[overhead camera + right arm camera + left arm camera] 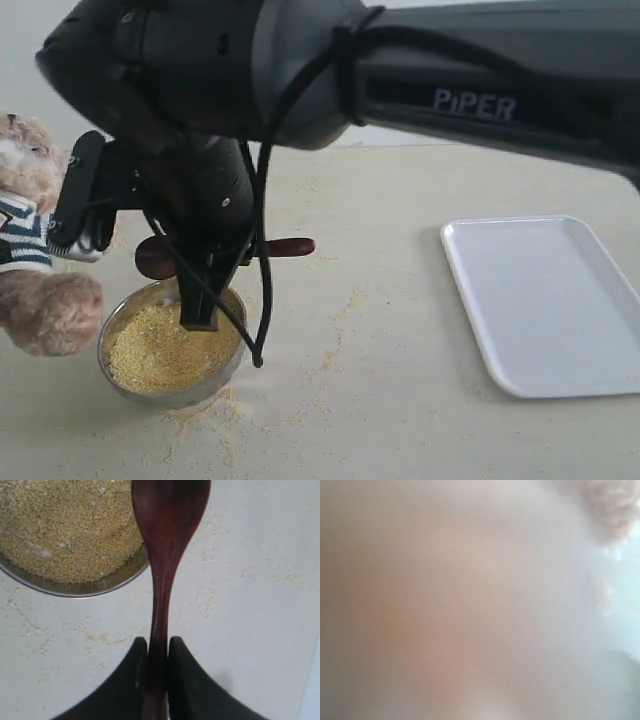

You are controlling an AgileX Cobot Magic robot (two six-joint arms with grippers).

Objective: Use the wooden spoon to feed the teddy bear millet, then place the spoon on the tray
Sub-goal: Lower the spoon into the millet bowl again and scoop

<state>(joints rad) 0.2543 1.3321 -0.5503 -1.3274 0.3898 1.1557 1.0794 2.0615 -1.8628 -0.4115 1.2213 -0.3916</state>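
The wooden spoon [285, 247] [167, 525] is level above the table, its round end by the far rim of the metal bowl [106, 335] [75, 587]. That bowl holds a heap of millet [165, 355] [65, 525]. My right gripper [201, 312] [157, 642] points down over the bowl, shut on the spoon's handle. The teddy bear [30, 170] in its striped shirt sits at the left edge. The left wrist view is a pale blur with only a patch of the bear's fur [612, 510]; my left gripper does not show. The white tray [545, 300] lies bare at the right.
Loose millet grains [335, 340] are scattered on the beige table between the bowl and the tray, and in front of the bowl. The black right arm [480, 70] spans the top of the exterior view, with a cable hanging beside the gripper.
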